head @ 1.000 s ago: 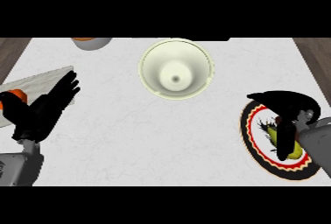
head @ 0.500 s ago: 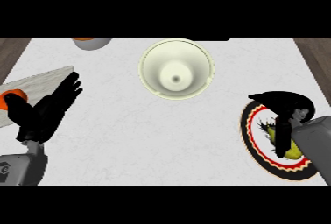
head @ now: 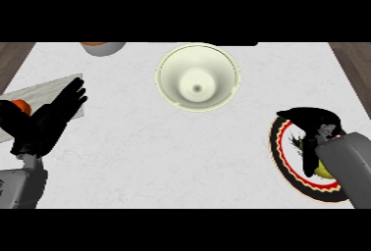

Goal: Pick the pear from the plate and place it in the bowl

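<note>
A black, red and white patterned plate (head: 290, 166) lies at the right edge of the white counter. On it my right hand (head: 315, 125) is curled down over a yellow-green pear (head: 323, 171), of which only a small sliver shows beside the grey forearm. A cream bowl (head: 197, 77) stands at the counter's back centre, well left of the plate, with nothing inside it. My left hand (head: 51, 117) rests open at the left edge, fingers pointing up, holding nothing.
A pale cutting board (head: 39, 95) lies at the left under the left hand, with an orange item (head: 20, 106) on it. An orange and grey dish (head: 101, 47) is cut off at the back left. Wooden floor shows past both counter sides.
The right hand has settled slightly lower over the pear on the plate. The left hand has barely shifted.
</note>
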